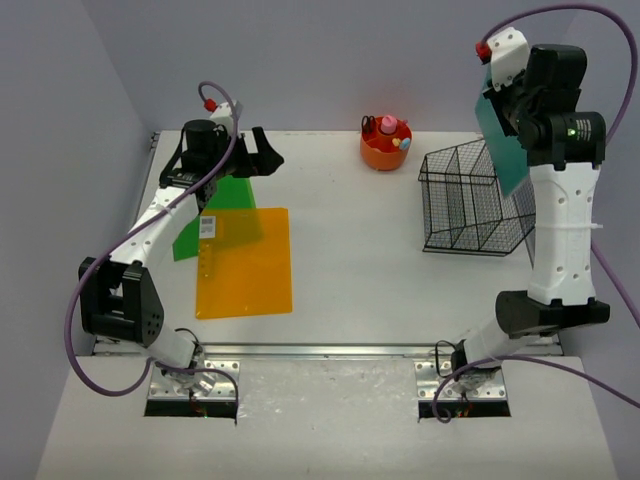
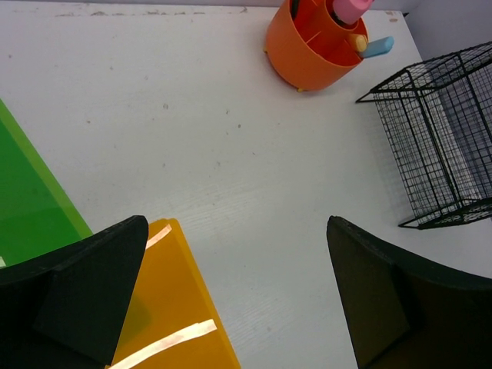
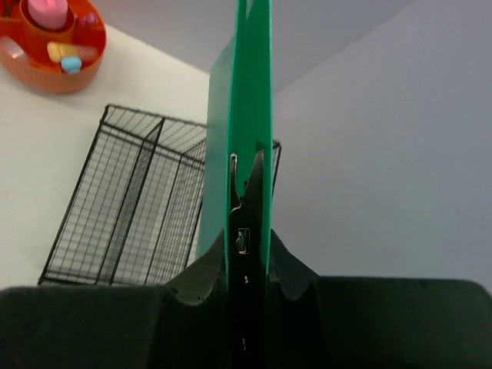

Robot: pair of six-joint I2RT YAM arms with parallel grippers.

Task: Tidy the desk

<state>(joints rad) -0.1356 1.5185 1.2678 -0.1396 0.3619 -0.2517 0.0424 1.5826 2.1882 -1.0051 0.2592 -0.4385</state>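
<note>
The white desk (image 1: 350, 240) holds an orange folder (image 1: 245, 262) lying flat at the left, overlapping a bright green folder (image 1: 190, 238) behind it. My left gripper (image 1: 262, 155) hovers open over the desk just beyond them; its view shows the orange folder (image 2: 173, 307) by the left finger and bare tabletop between the jaws (image 2: 238, 231). My right gripper (image 1: 515, 105) is raised high at the right, shut on a teal-green folder (image 1: 505, 160) held edge-up (image 3: 254, 77) above the black wire basket (image 1: 470, 205).
An orange round pen holder (image 1: 386, 145) with pink and blue items stands at the back centre. The wire basket (image 3: 123, 207) has dividers and sits at the right, near the wall. Lavender walls close in the left, back and right sides.
</note>
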